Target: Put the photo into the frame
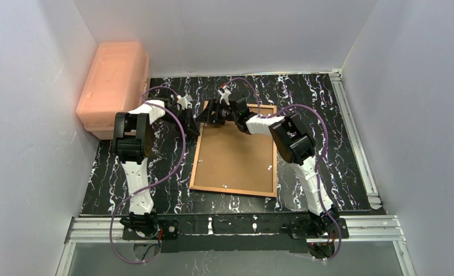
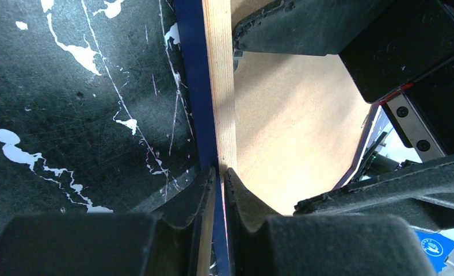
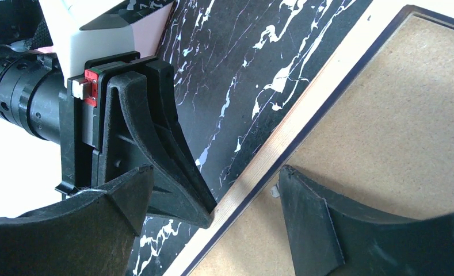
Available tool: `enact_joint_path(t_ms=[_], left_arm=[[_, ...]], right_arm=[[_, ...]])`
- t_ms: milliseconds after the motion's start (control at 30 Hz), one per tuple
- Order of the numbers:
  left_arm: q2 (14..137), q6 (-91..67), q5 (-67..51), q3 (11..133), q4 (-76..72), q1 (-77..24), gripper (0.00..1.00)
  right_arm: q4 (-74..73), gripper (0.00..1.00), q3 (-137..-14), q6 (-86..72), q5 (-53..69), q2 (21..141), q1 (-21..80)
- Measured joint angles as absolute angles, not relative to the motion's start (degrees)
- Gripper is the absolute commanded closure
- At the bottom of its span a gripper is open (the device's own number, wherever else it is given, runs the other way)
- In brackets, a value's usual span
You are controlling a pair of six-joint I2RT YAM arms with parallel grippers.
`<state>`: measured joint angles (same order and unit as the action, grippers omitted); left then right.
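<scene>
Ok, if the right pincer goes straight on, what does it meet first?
Probably the wooden edge of the frame, which runs between the open fingers of the right pincer; the backing board lies beside it. Depth is unclear.

White shells over black joints: the left arm and right arm each trail a looping purple cable. Matte black fingers taper like fins. A red tab marks the left gripper.

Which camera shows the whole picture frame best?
The top external view: almost all of the frame shows there, lying back up on the table. Both wrist views show only a short strip of its wooden edge up close.
</scene>
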<state>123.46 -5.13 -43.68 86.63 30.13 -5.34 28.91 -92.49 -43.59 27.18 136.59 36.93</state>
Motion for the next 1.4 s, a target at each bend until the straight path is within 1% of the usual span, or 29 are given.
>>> enact_joint_path(t_ms=[200,533,967,1400], left_arm=[[123.35,-5.10,-43.70,86.30,29.85,-5.32,0.91],[123.22,-5.08,-43.70,85.93,29.34,-5.21,0.91],[123.20,-5.10,-43.81,85.86,29.21,-5.19,0.91],[123.09,-5.15,-44.36,85.52,28.86,-5.08,0.91]], right_arm=[[28.84,0.13,-92.23,-43.31,27.31,136.27,36.32],[28.05,0.13,-88.90,-42.19,28.42,132.05,33.23],[27.29,0.14,-88.77,-42.68,29.63,133.88,38.48],[25.41,0.14,-88.27,-40.47,27.88,132.84,37.32]])
